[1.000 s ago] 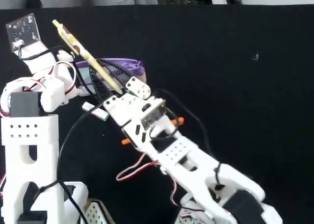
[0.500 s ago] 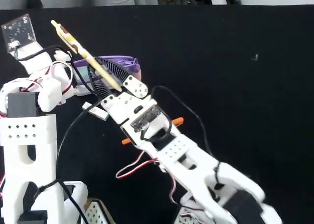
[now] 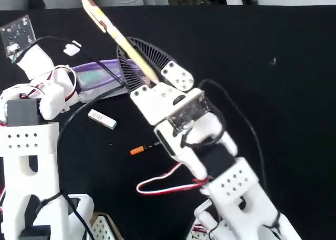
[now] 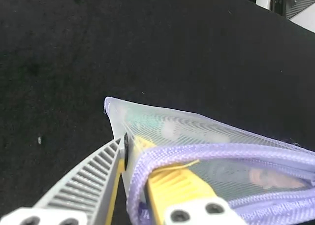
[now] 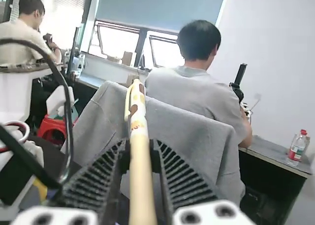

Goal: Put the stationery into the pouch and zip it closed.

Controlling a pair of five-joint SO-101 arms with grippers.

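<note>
Black table [image 3: 273,93], high view: your right end effector [image 3: 148,78] is clamped on a yellow pen [image 3: 113,30] near the pouch [image 3: 100,74]; eraser [image 3: 102,119] and orange marker [image 3: 137,150] lie outside; left wrist view: left end effector [image 4: 132,153] pinches the pouch rim, some items inside; right wrist view: pen gripped; zipping not yet done.

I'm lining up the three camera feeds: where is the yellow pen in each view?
High view: the yellow pen slants up-left out of the right gripper.
Right wrist view: the yellow pen runs up the middle, between that gripper's black ribbed fingers.
Left wrist view: this one faces the purple mesh pouch, pinched in the left gripper.
Shared landmark: the ribbed fingers around the yellow pen; the pouch also lies in the high view.
</note>
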